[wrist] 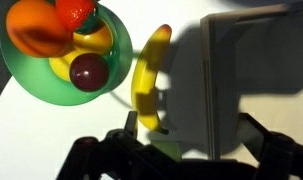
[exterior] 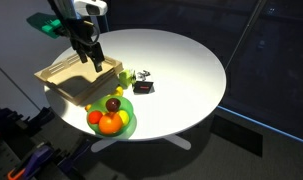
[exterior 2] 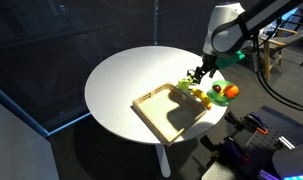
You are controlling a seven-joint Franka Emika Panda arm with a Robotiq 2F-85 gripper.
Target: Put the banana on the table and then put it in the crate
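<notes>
Banana [wrist: 149, 85] lies flat on the white table [wrist: 181, 35], in the gap between the green plate [wrist: 21, 75] of fruit and the light-wood crate [wrist: 246, 80], outside both. Gripper [wrist: 186, 150] hangs above it, fingers spread wide apart, clear of the banana

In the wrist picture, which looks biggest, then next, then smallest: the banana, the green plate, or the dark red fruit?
Largest: green plate.
Next: banana, long but thin.
Smallest: dark red fruit.
</notes>
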